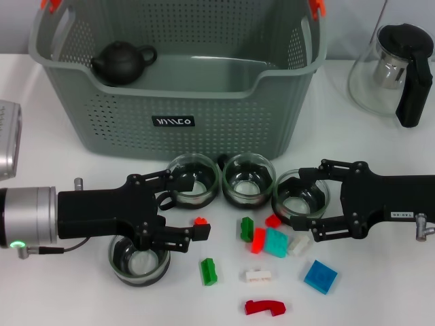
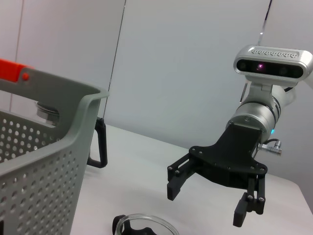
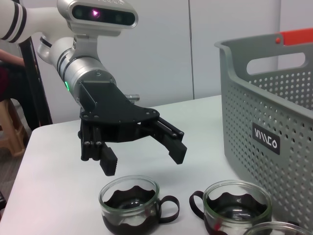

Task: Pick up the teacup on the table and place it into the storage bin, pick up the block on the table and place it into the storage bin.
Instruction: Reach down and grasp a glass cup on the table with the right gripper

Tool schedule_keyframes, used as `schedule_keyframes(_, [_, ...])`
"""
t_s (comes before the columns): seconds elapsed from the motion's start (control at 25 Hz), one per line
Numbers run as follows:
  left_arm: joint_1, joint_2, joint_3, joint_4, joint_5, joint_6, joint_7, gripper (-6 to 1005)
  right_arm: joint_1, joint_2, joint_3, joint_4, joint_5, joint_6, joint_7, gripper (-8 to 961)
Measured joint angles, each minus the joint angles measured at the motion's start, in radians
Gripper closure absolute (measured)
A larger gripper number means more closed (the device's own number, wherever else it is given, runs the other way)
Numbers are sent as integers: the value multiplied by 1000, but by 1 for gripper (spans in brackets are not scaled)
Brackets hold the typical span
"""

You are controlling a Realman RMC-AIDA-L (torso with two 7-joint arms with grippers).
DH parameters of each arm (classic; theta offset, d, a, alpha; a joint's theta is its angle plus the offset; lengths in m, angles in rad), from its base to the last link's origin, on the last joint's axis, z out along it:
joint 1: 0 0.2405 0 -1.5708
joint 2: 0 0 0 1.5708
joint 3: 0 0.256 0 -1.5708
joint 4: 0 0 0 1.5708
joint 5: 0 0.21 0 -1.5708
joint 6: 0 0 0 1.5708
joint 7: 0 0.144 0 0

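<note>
Left gripper (image 3: 143,152) spread above glass teacups (image 3: 129,204), storage bin (image 3: 274,103) beside

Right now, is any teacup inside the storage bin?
No, the storage bin holds only a dark teapot; all four glass teacups stand on the table.

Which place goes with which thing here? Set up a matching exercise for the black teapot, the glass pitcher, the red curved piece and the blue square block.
Things:
1. black teapot
2. glass pitcher
3. red curved piece
4. blue square block

Places:
A. on the table to the right of the storage bin
B. nearest the front edge of the table, in front of the white block
C. inside the storage bin, at its left end
D. on the table in front of the right claw

Pairs: 1-C, 2-A, 3-B, 4-D
</note>
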Motion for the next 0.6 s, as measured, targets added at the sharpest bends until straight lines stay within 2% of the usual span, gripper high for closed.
schedule_keyframes(0.6, [-2, 2, 1, 0, 0, 3, 0, 53, -2, -4, -1, 0, -3, 0, 0, 27])
